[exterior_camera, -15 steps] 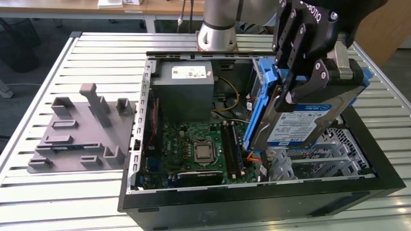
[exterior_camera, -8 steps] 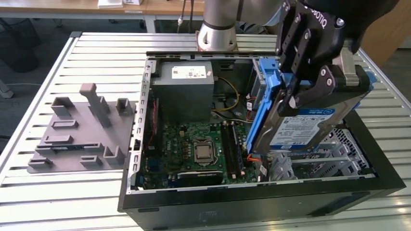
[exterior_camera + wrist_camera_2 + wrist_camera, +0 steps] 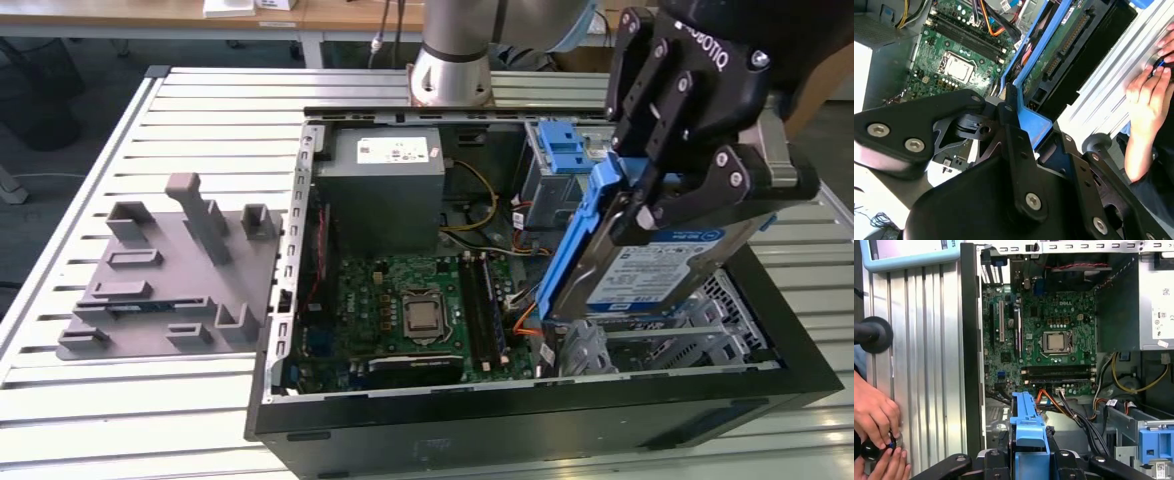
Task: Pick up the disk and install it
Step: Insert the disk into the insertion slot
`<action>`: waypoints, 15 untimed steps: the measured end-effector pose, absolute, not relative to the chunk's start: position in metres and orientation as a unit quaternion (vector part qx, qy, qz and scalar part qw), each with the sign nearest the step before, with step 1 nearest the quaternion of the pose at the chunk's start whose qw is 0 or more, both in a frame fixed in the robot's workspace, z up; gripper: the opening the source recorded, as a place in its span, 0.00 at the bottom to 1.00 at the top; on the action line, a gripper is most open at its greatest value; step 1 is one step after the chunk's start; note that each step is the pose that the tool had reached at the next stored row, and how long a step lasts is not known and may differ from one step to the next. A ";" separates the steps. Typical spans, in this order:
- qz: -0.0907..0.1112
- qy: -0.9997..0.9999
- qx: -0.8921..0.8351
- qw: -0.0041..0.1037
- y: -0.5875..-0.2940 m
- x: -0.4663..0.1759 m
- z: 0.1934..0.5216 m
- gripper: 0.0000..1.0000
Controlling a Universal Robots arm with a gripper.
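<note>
A ribbed metal tabletop (image 3: 200,130) carries an open computer case (image 3: 534,430). At nine o'clock of the case in the exterior view stands a grey moulded block (image 3: 160,280), and at twelve o'clock the arm's base (image 3: 447,70), with wooden desks and floor behind it. The tool (image 3: 681,195) is clamped on the disk (image 3: 654,270), which hangs tilted on its edge, label outward, over the metal bay at three o'clock of the motherboard (image 3: 414,310). The disk's lower end is in view above the near case wall, but I cannot tell whether it touches the bay. The power supply (image 3: 387,190) sits at twelve o'clock of the motherboard. In the first wrist view a person's hand (image 3: 874,415) rests on the tabletop beside the case, fingers on a small dark object that is hard to make out.
</note>
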State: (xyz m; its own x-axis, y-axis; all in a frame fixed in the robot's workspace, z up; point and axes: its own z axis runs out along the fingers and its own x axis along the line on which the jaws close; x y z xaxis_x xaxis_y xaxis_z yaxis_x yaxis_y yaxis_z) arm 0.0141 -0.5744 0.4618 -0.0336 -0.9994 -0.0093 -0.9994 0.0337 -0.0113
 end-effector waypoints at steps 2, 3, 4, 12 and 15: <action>-0.001 0.718 -0.696 0.007 -0.574 0.018 0.461 0.36; -0.001 0.718 -0.696 0.007 -0.574 0.019 0.460 0.36; -0.001 0.718 -0.696 0.007 -0.574 0.019 0.461 0.36; -0.001 0.715 -0.699 0.007 -0.574 0.021 0.460 0.36; -0.001 0.707 -0.707 0.007 -0.574 0.024 0.459 0.36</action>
